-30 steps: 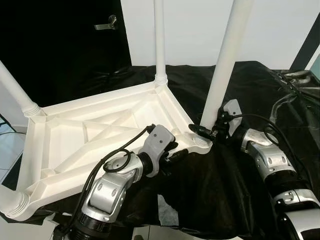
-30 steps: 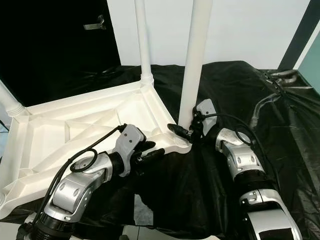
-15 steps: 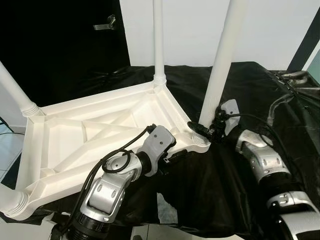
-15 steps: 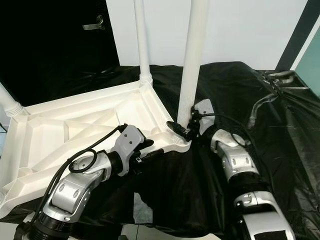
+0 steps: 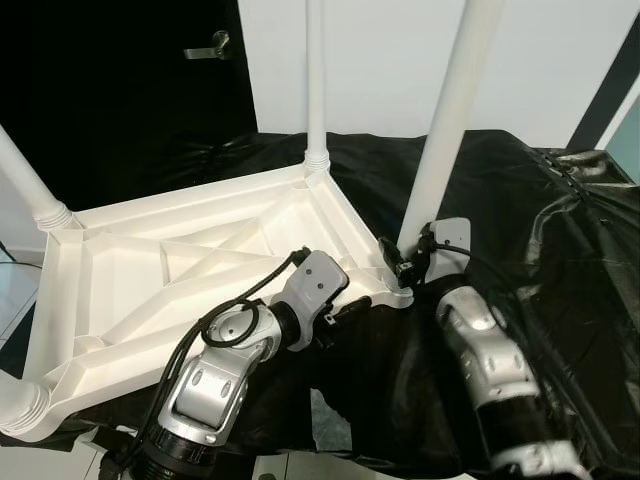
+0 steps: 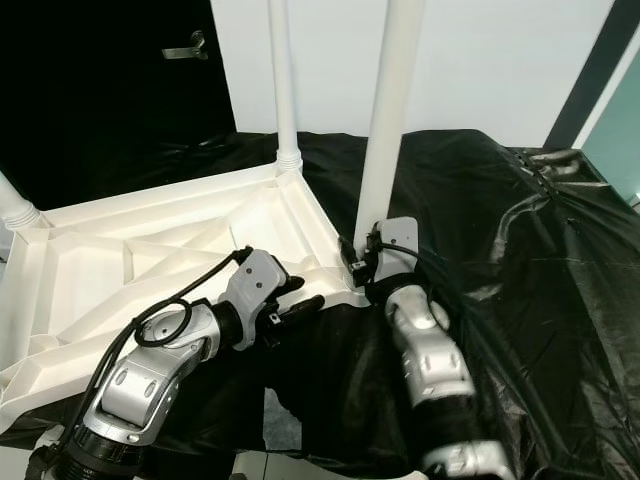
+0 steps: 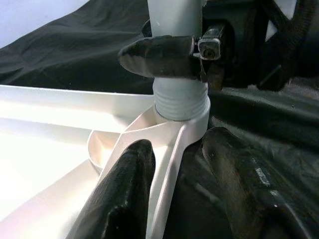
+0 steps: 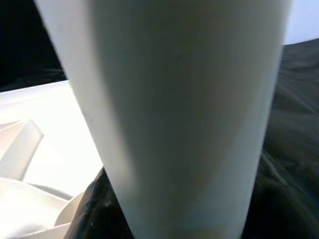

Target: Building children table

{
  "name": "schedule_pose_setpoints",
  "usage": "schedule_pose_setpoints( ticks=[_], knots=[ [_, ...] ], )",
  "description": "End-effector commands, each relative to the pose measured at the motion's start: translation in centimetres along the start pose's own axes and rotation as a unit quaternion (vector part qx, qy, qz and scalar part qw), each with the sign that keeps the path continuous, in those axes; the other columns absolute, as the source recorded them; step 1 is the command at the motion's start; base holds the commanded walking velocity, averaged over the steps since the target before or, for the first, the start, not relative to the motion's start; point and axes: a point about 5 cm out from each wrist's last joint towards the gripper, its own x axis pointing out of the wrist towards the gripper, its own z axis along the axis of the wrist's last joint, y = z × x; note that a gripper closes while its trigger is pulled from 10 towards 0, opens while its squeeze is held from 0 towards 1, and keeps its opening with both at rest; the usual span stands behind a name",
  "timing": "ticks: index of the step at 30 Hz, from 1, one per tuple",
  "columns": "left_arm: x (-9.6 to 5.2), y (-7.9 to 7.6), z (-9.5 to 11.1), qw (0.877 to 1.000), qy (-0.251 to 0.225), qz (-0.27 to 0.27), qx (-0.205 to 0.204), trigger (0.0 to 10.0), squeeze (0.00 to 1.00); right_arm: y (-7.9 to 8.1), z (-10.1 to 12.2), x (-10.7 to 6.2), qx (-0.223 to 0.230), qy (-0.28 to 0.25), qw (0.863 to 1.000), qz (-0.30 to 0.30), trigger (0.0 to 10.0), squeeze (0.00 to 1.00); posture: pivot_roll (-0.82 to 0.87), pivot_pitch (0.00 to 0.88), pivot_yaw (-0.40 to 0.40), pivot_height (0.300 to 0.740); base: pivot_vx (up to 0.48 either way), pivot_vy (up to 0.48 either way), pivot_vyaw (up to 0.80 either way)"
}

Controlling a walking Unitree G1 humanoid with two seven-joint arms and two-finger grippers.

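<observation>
The white table top [image 5: 190, 265] is lying upside down on a black cloth [image 5: 520, 220], its ribbed underside facing up. White legs are standing up from its corners: a near leg [image 5: 445, 120] at the corner closest to the robot's right arm, a far leg [image 5: 316, 85] at the corner behind it, and a left leg [image 5: 25, 180] slanting up at the left edge of the head views. A fourth leg's threaded base [image 5: 20, 408] is showing at the lower-left corner of the left eye view.

The right gripper [image 5: 400, 262] is sitting at the bottom of the near leg, just above the threaded collar where it is entering the corner socket. In the left wrist view one of its black fingers [image 7: 157, 56] is lying across the front of the leg, pressed against it, so the gripper is clamping the near leg. The right wrist view is looking straight at the leg's white shaft from very close.

The left gripper [image 5: 345, 308] is reaching to the near rim of the table top, beside the same corner. Its two fingers [image 7: 124, 199] are spread, one on each side of the thin white rim; whether they are squeezing it cannot be made out.

Behind the cloth a white wall [image 5: 380, 60] is standing, with a dark door [image 5: 120, 80] to its left.
</observation>
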Motion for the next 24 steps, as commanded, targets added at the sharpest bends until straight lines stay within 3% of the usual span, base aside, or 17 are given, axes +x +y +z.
schedule_pose_setpoints(
  ticks=[1, 4, 10, 11, 12, 13, 20, 21, 24],
  knots=[
    [0.0, 0.5, -0.2, 0.999, 0.004, 0.037, 0.003, 10.0, 0.00, 0.6, -1.6, -0.5, 0.014, 0.047, 0.999, -0.012, 10.0, 0.00, 0.05, 0.000, -0.011, 0.740, 0.000, 0.000, 0.00],
    [0.0, 0.4, -0.2, 0.999, 0.004, 0.036, 0.003, 10.0, 0.00, 1.2, -1.5, -0.6, 0.022, 0.045, 0.999, -0.010, 10.0, 0.00, 0.05, 0.000, -0.009, 0.740, 0.000, 0.000, 0.00],
    [0.1, 0.2, -0.2, 0.999, 0.005, 0.032, 0.000, 10.0, 0.00, 0.0, -0.9, -0.6, 0.011, 0.031, 0.999, -0.022, 10.0, 0.00, 0.05, 0.000, -0.004, 0.740, 0.000, 0.000, 0.00],
    [0.2, 0.2, -0.2, 0.999, 0.005, 0.033, -0.001, 10.0, 0.00, -0.2, -0.7, -0.6, 0.009, 0.024, 1.000, -0.014, 10.0, 0.81, 0.05, 0.000, -0.004, 0.740, 0.000, 0.000, 0.00],
    [0.2, 0.2, -0.3, 0.999, 0.005, 0.033, -0.002, 10.0, 0.00, -0.3, -0.6, -0.6, 0.009, 0.019, 1.000, -0.008, 10.0, 0.81, 0.05, 0.000, -0.004, 0.740, 0.000, 0.000, 0.00],
    [0.1, 0.3, -0.2, 0.999, 0.005, 0.034, -0.002, 10.0, 0.00, -0.8, -0.4, -0.7, 0.006, 0.009, 1.000, -0.001, 10.0, 1.00, 0.05, 0.000, -0.003, 0.740, 0.000, 0.000, 0.00],
    [0.0, 0.3, -0.2, 0.999, 0.004, 0.034, -0.002, 10.0, 0.00, -1.8, 0.1, -0.9, -0.007, -0.007, 1.000, 0.018, 10.0, 1.00, 0.05, 0.000, -0.002, 0.740, 0.000, 0.000, 0.00],
    [-0.2, 0.5, -0.3, 0.999, 0.006, 0.034, -0.001, 10.0, 0.00, -3.4, 0.2, -0.9, -0.022, -0.006, 0.997, 0.071, 10.0, 0.00, 0.05, 0.000, 0.005, 0.740, 0.000, 0.000, 0.00],
    [-0.2, 0.7, -0.3, 0.999, 0.006, 0.035, 0.000, 10.0, 0.00, -4.4, 0.0, -0.9, -0.020, 0.003, 0.994, 0.105, 10.0, 0.00, 0.05, 0.000, 0.010, 0.740, 0.000, 0.000, 0.00]
  ],
)
